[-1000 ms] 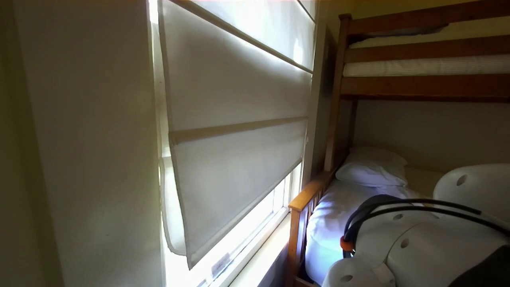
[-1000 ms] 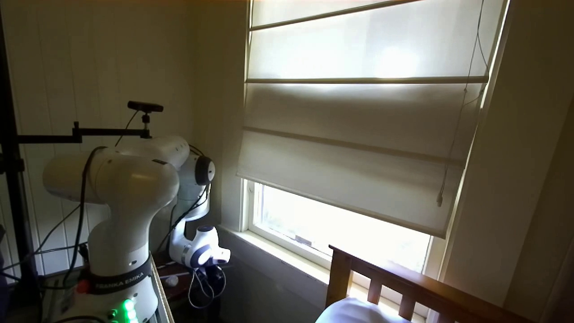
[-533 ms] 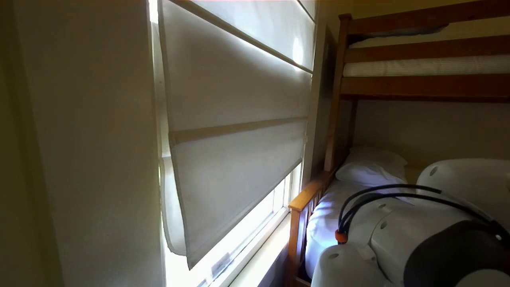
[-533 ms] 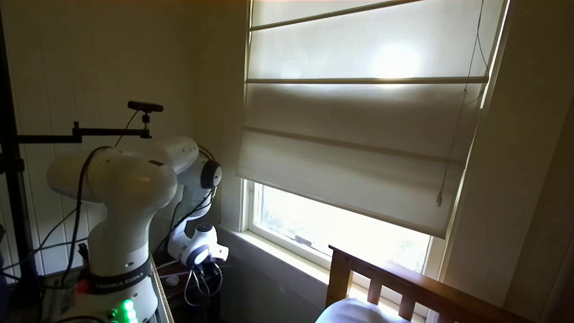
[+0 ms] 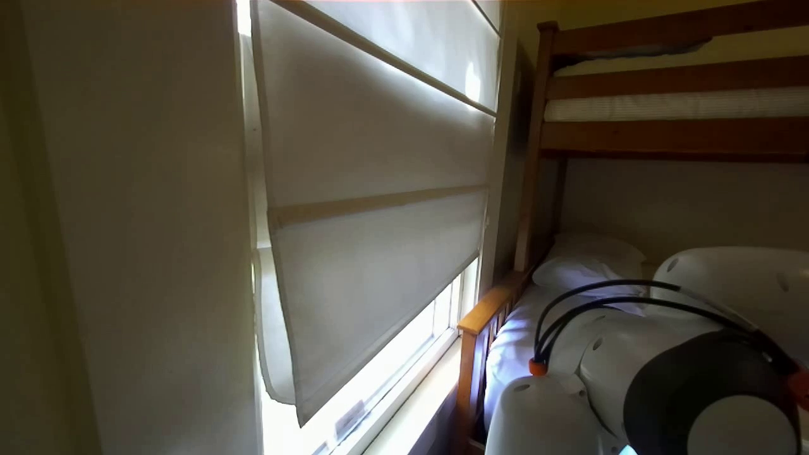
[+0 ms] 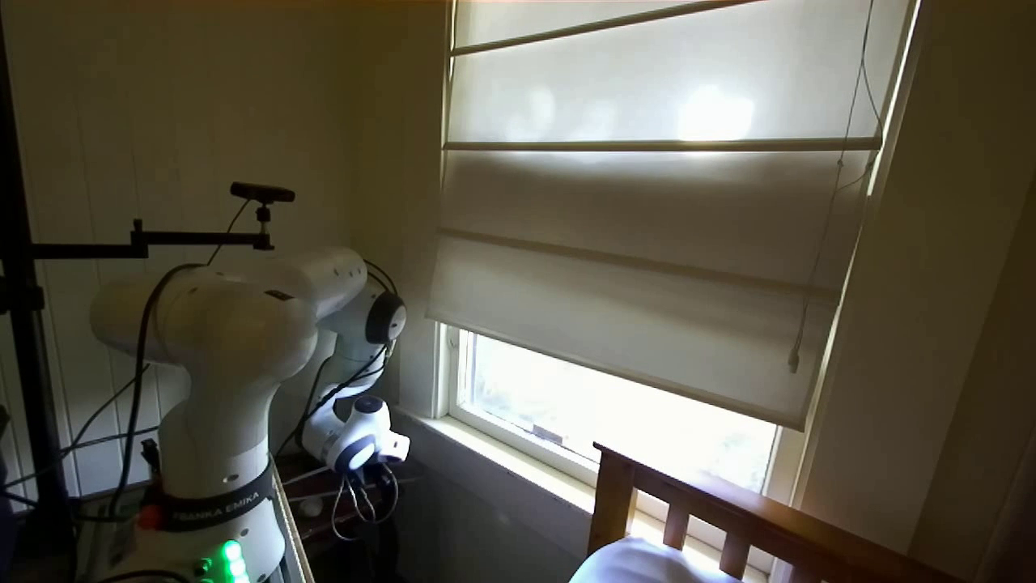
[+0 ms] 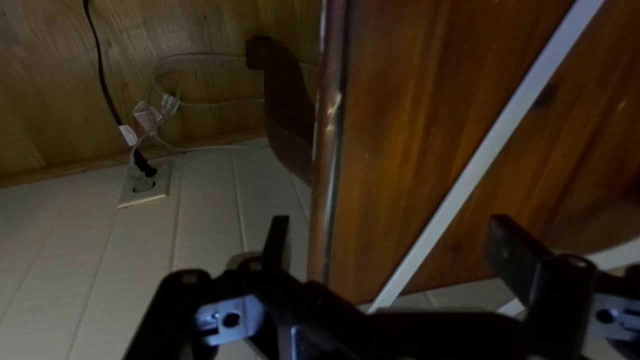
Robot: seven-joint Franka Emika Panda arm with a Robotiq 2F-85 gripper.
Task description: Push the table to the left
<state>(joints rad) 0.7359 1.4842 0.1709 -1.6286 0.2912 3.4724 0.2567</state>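
Clearly "FRANKA EMIKA" on black band (image 6: 217,504) — gripper (image 7: 391,239) spread near table (image 7: 400,145).

Reddish-brown wooden table (image 7: 395,150), glossy-edged, upright, near pale panelled wall (image 7: 130,245)

My gripper (image 7: 391,224) is spread wide, the edge of the table (image 7: 415,125) showing between its fingers (image 7: 512,252); whether they touch it, I can't tell. A white strip (image 7: 486,155) slants across my view of the table. Past the edge are a curved brown piece (image 7: 286,97), white cords (image 7: 210,55), and a black cord (image 7: 102,75) plugged into an outlet (image 7: 154,190).
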